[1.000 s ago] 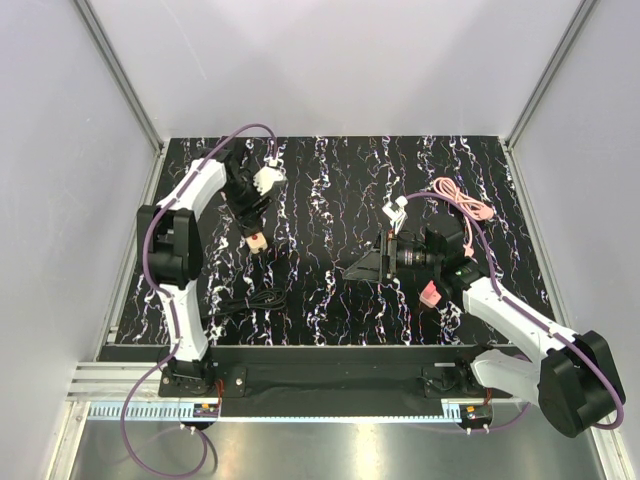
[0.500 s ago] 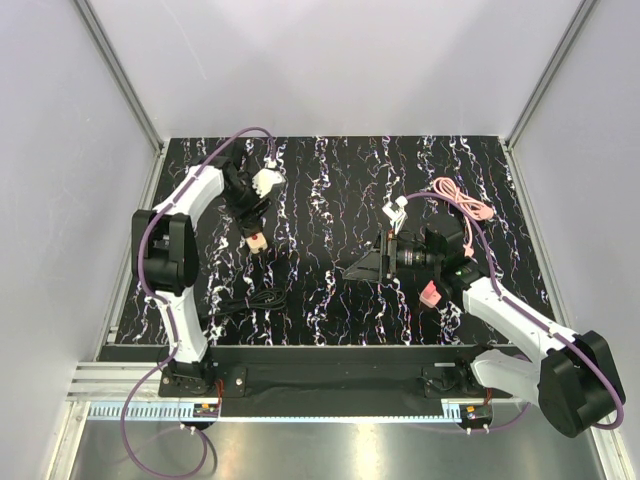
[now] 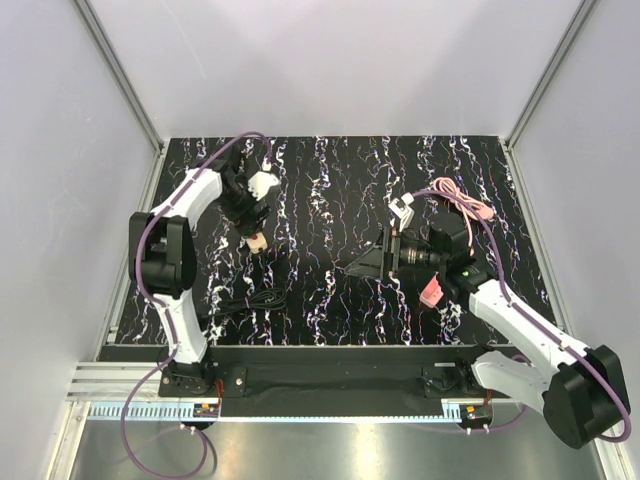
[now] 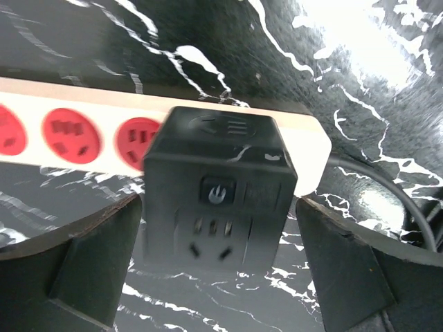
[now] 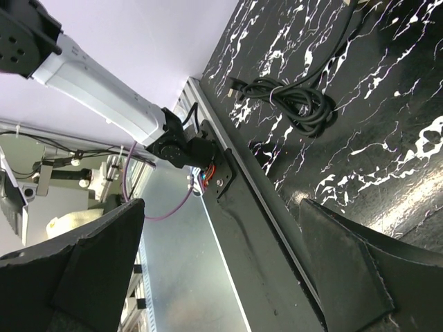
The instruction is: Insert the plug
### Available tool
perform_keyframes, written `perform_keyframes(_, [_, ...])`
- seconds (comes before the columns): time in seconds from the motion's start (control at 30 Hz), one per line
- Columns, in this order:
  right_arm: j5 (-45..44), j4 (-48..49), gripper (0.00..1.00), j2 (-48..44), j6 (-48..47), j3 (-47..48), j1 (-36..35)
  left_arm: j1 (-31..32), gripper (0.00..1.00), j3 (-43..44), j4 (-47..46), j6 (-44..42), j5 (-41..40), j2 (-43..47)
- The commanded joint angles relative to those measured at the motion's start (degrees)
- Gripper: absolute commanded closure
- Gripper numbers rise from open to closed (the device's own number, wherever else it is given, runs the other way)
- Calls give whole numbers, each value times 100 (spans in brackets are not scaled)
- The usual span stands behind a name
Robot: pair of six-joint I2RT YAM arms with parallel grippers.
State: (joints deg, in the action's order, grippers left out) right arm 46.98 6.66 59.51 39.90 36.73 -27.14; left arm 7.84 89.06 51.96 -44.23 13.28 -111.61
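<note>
Black, white-veined bench (image 3: 330, 190) fills the space between plain grey walls. Toward its far-left corner the black cube plug (image 4: 218, 180) sits on the end socket of the cream power strip (image 4: 308, 138) and looks seated. The left gripper (image 4: 218, 266) hangs over it, jaws released and standing clear on both sides. The right gripper (image 3: 360, 266) waits mid-bench nearer the right edge, jaws spread and empty. Retreat seems to be the step in hand. The left arm should lift straight off the plug with its jaws wide, so that neither finger drags a side face and rocks the plug loose. If the plug sits proud, it needs a square press on top first.
</note>
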Motion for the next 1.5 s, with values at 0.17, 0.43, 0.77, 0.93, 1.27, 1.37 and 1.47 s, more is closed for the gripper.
perform_keyframes(0.17, [-383, -560, 0, -273, -193, 458, -46, 165, 1, -115, -476, 739, -167, 1228])
perform_keyframes(0.43, [-506, -1166, 0, -501, -334, 756, -37, 315, 1, -48, -890, 2830, -464, 1495])
perform_keyframes(0.77, [-541, -1360, 0, -642, -272, 827, -37, 289, 97, 974, 16, 3675, 193, 439])
perform_keyframes(0.93, [-567, -1377, 0, -730, -237, 774, -37, 289, 100, 640, -116, 3667, -79, 473])
perform_keyframes(1.27, [-567, -1377, 0, -624, -246, 809, -37, 280, 100, -386, -713, 3772, -1283, 1045])
perform_keyframes(1.37, [-576, -1377, 0, -607, -263, 818, -37, 271, 100, -809, -1021, 3798, -1310, 1142])
perform_keyframes(1.47, [-576, -1377, 0, -572, -281, 827, -37, 280, 100, -951, -1127, 3903, -1503, 958])
